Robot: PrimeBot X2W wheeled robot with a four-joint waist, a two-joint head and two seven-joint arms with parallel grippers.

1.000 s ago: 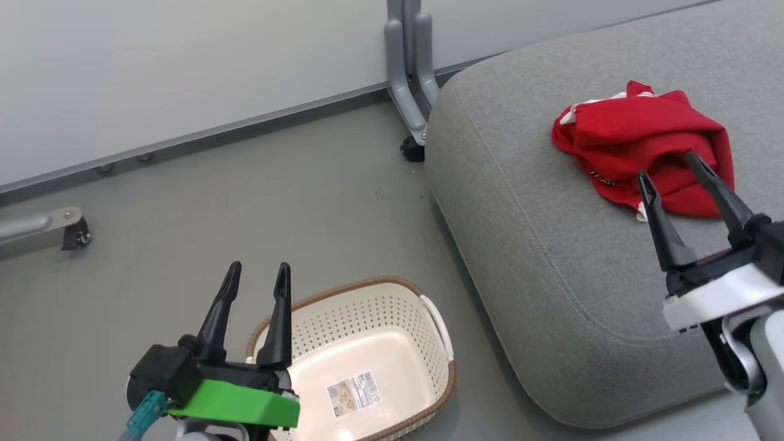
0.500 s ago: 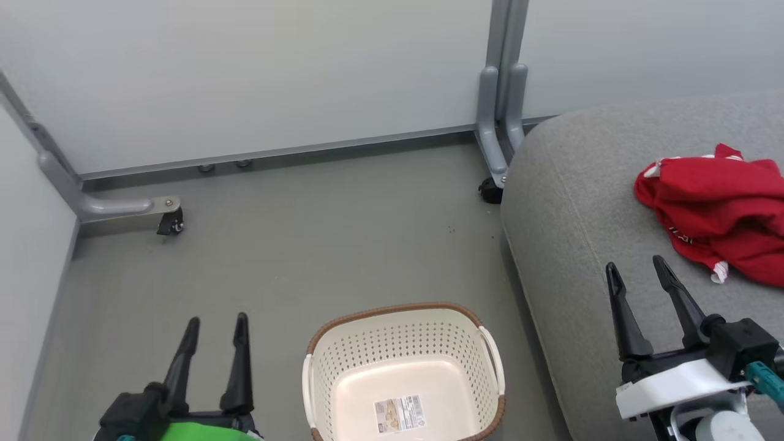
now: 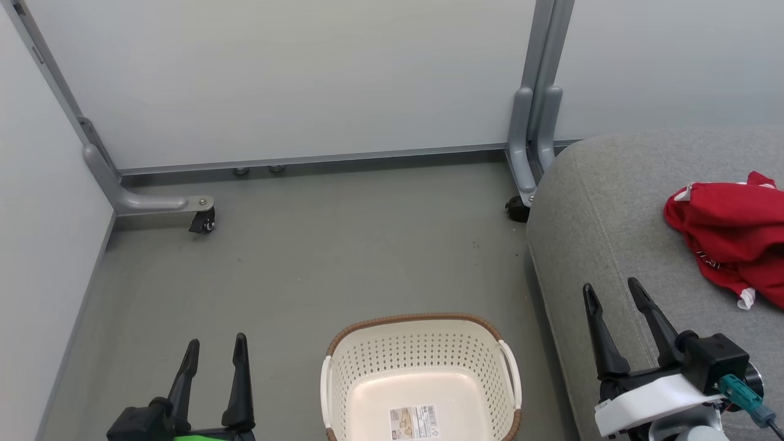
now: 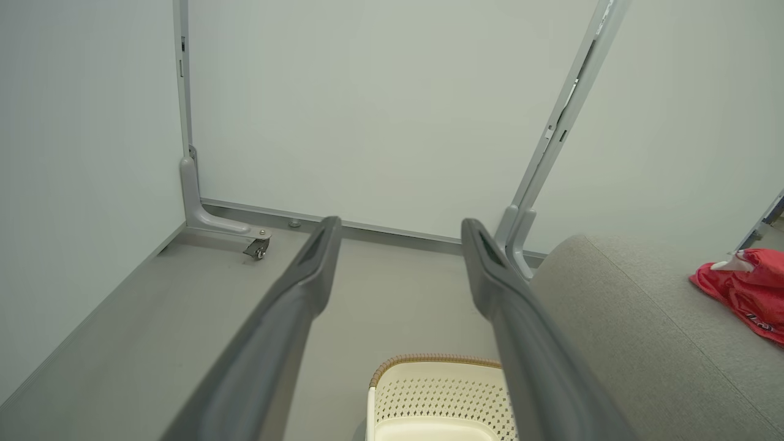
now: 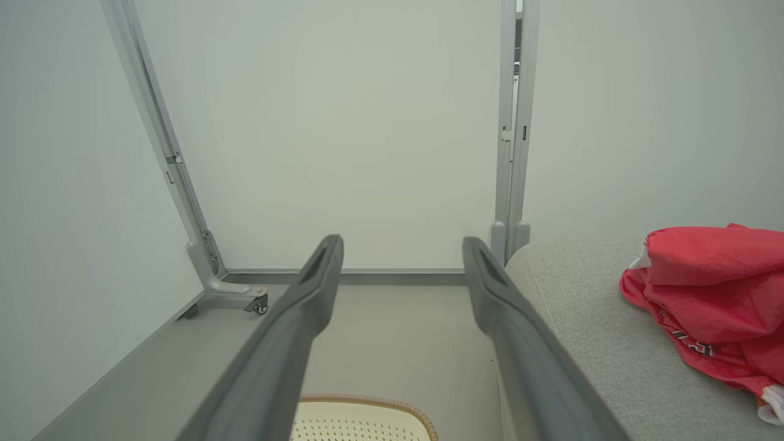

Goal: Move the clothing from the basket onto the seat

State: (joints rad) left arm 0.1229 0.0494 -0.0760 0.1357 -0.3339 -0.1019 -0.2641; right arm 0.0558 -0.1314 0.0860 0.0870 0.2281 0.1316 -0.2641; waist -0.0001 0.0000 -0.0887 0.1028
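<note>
On the grey floor [image 3: 306, 275], the basket [image 3: 416, 355] is sitting empty, while the clothing [image 3: 729, 239] is lying bunched on the seat [image 3: 600, 245]. The left tool [image 3: 214, 343] and right tool [image 3: 610, 285] are hanging open, holding nothing. The transfer has yet to happen.

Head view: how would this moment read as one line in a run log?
basket: empty except label | clothing: on seat | left pincer: open, free | right pincer: open, free
</note>
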